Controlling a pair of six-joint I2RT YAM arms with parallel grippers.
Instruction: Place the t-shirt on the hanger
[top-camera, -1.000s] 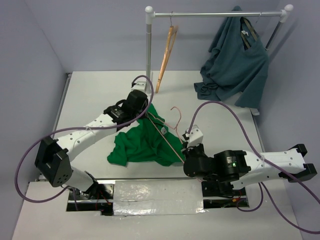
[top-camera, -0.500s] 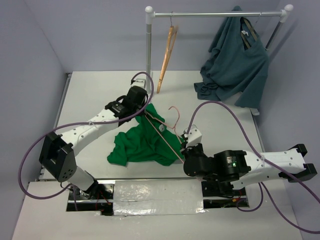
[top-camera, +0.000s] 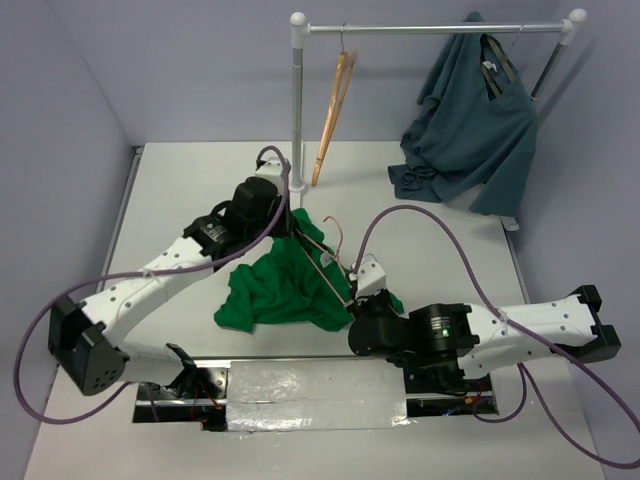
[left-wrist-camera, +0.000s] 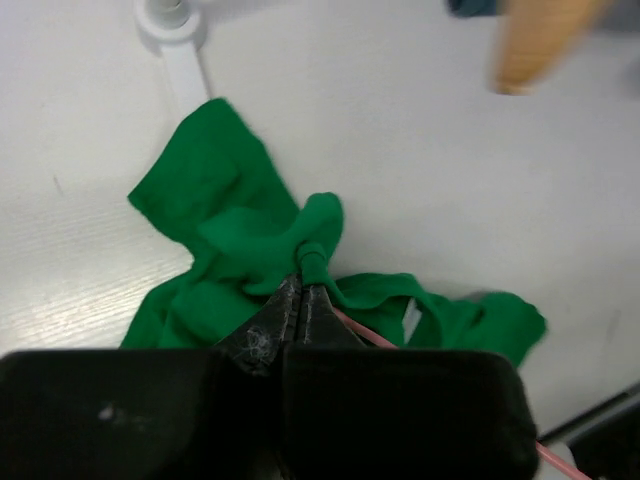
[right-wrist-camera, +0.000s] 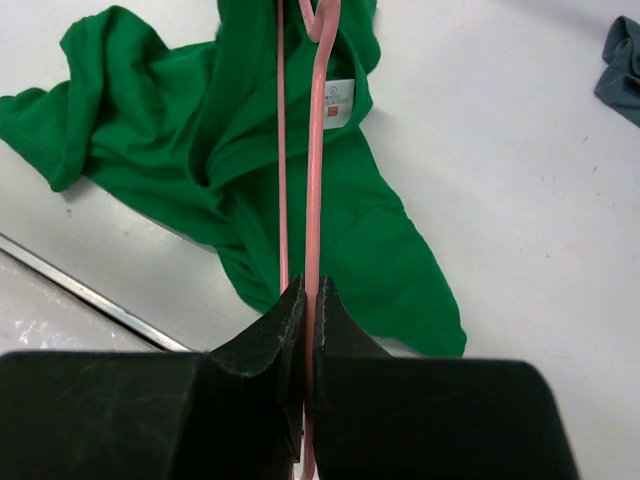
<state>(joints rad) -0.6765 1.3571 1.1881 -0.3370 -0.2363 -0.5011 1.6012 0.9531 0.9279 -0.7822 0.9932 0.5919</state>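
The bright green t-shirt (top-camera: 268, 292) lies crumpled on the white table, its white neck label (right-wrist-camera: 338, 100) facing up. My left gripper (left-wrist-camera: 303, 285) is shut on a pinched fold of the t-shirt (left-wrist-camera: 230, 240) at its far edge, near the rack pole. The thin pink wire hanger (top-camera: 325, 268) lies slanted across the cloth, with its hook toward the back. My right gripper (right-wrist-camera: 310, 290) is shut on one wire of the hanger (right-wrist-camera: 316, 180) at the cloth's near right edge. The hanger's second wire runs alongside, over the t-shirt (right-wrist-camera: 150, 120).
A clothes rack stands at the back, its pole (top-camera: 297, 90) just behind the left gripper (top-camera: 290, 225). A tan wooden hanger (top-camera: 333, 115) and a dark teal shirt (top-camera: 470, 130) hang from its rail. A shiny strip (top-camera: 315, 395) runs along the near edge.
The left gripper has risen a little. The right gripper carried the hanger left, so its hook now sits closer over the shirt. The left gripper kept its pinch of cloth.
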